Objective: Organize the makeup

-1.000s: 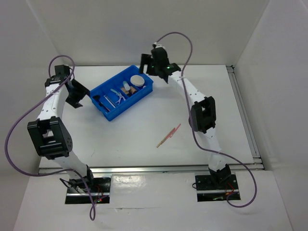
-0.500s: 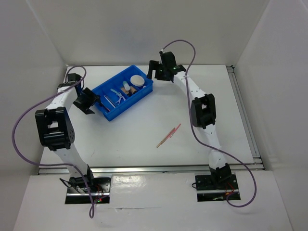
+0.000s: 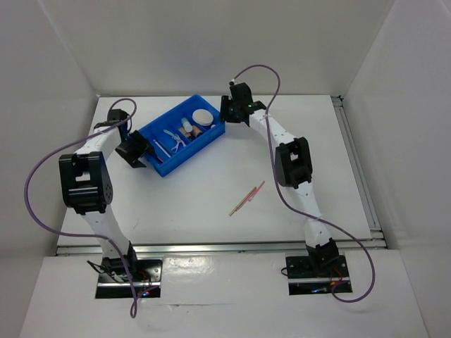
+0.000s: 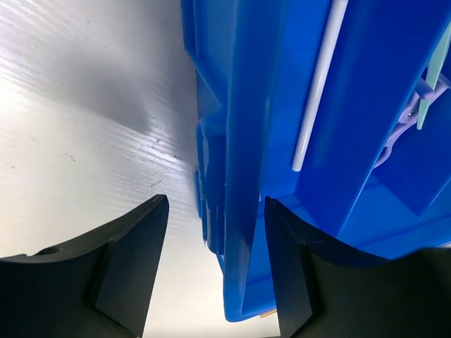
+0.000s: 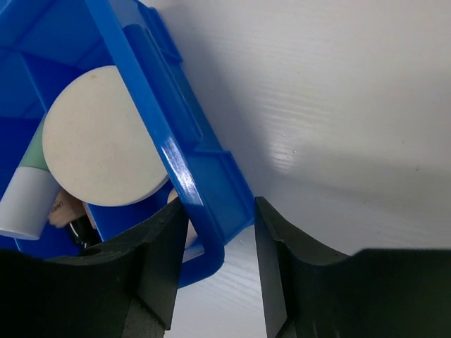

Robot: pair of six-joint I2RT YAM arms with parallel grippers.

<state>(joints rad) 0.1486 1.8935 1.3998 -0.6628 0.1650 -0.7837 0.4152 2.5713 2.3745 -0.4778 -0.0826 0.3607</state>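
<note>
On a white desk (image 3: 211, 176) seen from above, a blue divided bin (image 3: 182, 134) sits at an angle toward the far left, with a robot arm at each end of it. At the bin's near-left end, the left end effector (image 3: 137, 151) is spread apart. Its wrist view shows the left end effector (image 4: 215, 232) straddling the bin (image 4: 246, 105) wall, one finger (image 4: 130, 267) outside with bare desk showing between it and the wall, the other inside. At the far-right end, the right end effector (image 3: 227, 113) straddles a corner of the bin. In its wrist view the blue wall (image 5: 190, 176) fills the gap of the right end effector (image 5: 218, 232), and I cannot tell whether it is squeezing. Inside that end lies a round cream compact (image 5: 99, 137), also visible from above (image 3: 202, 116), with a pale tube (image 5: 25, 190) just beside it. Two pink pencils (image 3: 246, 199) lie together on the open desk, well apart from the bin, between the two arms.
</note>
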